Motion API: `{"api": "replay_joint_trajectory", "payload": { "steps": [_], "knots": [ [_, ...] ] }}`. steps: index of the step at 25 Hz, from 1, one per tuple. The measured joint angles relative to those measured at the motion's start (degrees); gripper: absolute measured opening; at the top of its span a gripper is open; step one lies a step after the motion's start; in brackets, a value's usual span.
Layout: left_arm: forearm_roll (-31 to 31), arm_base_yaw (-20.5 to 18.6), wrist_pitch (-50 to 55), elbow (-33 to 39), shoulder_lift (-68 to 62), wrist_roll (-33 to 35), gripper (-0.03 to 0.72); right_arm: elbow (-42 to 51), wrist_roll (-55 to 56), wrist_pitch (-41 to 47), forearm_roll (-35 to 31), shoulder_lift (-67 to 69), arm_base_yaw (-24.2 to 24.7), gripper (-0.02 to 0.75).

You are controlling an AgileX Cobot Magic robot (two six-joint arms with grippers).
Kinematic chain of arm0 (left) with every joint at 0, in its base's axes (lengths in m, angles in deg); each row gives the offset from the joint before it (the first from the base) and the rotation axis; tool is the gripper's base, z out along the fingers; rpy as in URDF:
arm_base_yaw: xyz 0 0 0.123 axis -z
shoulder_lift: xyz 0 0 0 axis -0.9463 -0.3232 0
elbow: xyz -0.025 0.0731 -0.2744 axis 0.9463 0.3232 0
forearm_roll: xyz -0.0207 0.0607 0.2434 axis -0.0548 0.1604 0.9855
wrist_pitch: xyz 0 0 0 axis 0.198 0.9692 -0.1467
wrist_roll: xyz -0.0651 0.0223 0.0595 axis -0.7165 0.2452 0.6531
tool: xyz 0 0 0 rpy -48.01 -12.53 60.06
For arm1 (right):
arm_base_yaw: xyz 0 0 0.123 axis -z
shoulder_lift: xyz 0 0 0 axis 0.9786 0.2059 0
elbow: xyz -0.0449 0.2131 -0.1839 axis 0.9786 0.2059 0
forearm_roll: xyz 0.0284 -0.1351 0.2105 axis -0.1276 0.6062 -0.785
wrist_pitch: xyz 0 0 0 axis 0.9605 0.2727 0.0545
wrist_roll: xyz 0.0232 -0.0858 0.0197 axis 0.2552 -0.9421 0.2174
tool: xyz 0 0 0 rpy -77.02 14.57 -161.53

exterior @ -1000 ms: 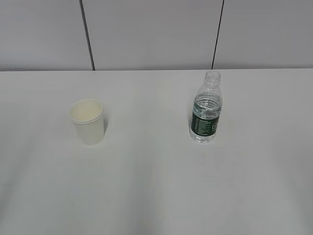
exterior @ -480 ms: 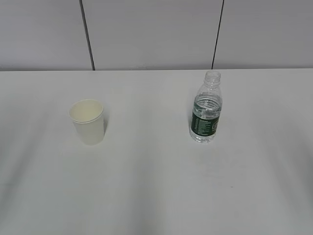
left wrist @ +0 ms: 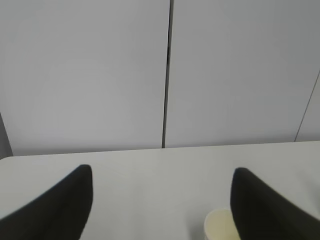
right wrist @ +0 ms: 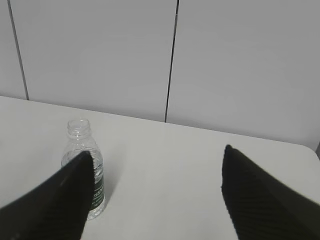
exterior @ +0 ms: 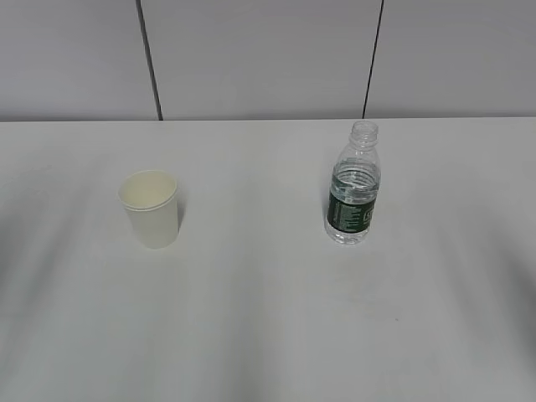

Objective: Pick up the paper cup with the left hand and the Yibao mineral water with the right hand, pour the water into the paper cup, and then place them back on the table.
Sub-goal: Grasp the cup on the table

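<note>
Grey wall panels with dark seams back a broad white surface (exterior: 268, 335) that carries only two things, both upright and well apart. Of the two arms nothing shows in the exterior view; each appears only in its own wrist view. The left hand (left wrist: 162, 200) hangs above the surface with its dark fingers (left wrist: 65, 200) spread wide and empty, the cup's rim just showing low in that view beside the right-side finger. The right hand (right wrist: 155, 195) is likewise spread wide, gripping nothing, with the bottle partly behind its left-side finger. The Yibao mineral water (exterior: 353, 188) stands uncapped toward the right of the surface, taller than the cup; whatever water it holds is too clear to gauge. The paper cup (exterior: 151, 208) stands toward the left, and its cream inside looks dry. By this reading nothing of the task is done yet: both grasps, the lift, the pour and the setting back all remain.
</note>
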Motion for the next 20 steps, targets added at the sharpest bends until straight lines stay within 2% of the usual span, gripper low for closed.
{"api": "replay_joint_trajectory", "payload": {
  "steps": [2, 4, 8, 9, 14, 16, 18, 19, 20],
  "knots": [
    [0.17, 0.00, -3.16, 1.66, -2.35, 0.00, 0.517, 0.00, 0.00, 0.00, 0.00, 0.00, 0.00, 0.585],
    [0.12, 0.00, -5.96, 3.79, -3.84, 0.00, 0.517, 1.47, 0.00, -7.42, 0.12, 5.03, 0.00, 0.585],
    [-0.82, 0.00, -11.50, 8.23, -4.76, 0.00, 0.515, 3.15, 0.00, -14.93, 0.22, 9.24, 0.00, 0.585],
    [-1.10, 0.00, -12.86, 9.28, -4.76, 0.00, 0.515, 3.15, 0.00, -14.93, 0.22, 9.24, 0.00, 0.585],
    [-4.10, 0.00, -16.87, 14.25, -4.76, 0.00, 0.515, 5.63, 0.00, -25.94, 0.22, 15.98, 0.00, 0.585],
    [-4.58, 0.00, -19.10, 16.02, -4.76, 0.00, 0.515, 5.63, 0.00, -25.94, 0.22, 15.98, 0.00, 0.585],
    [-4.58, 0.00, -21.64, 17.17, -4.76, 0.00, 0.515, 7.55, 0.00, -36.62, -0.10, 26.20, 0.00, 0.585],
    [-4.58, 0.00, -22.75, 17.64, -4.76, 0.00, 0.515, 7.55, 0.00, -36.62, -0.10, 26.20, 0.00, 0.585],
    [-4.53, 0.00, -23.48, 18.02, -4.89, 0.00, 0.515, 7.69, 0.14, -41.31, -0.10, 30.00, 0.00, 0.585]
  ]
}}
